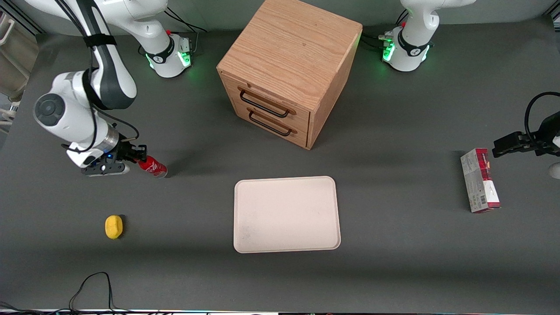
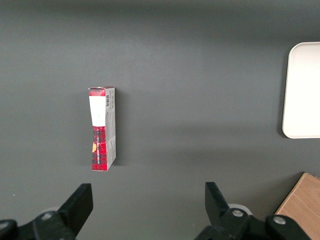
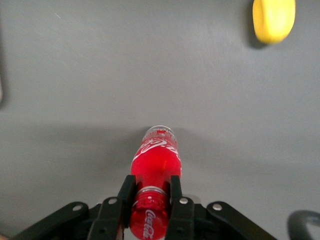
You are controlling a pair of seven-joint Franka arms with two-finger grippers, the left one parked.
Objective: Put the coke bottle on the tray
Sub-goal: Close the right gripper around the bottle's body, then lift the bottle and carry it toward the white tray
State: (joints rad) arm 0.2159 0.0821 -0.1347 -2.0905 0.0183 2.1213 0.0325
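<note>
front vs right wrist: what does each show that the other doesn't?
Front only: the cabinet with two drawers, the carton toward the parked arm's end, and the whole tray, bare. Right wrist only: the claw's fingers shut on the bottle's neck just below the cap. Both: claw on the bottle, its base still off the tray, and the lemon, nearer the front camera than the bottle.

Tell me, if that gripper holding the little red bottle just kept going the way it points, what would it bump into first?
The gripper, shut on the coke bottle, points slantwise down at the table. Going straight on, the bottle's base would likely press into the table first. The tray lies roughly along that heading, but well apart; depth is uncertain.
</note>
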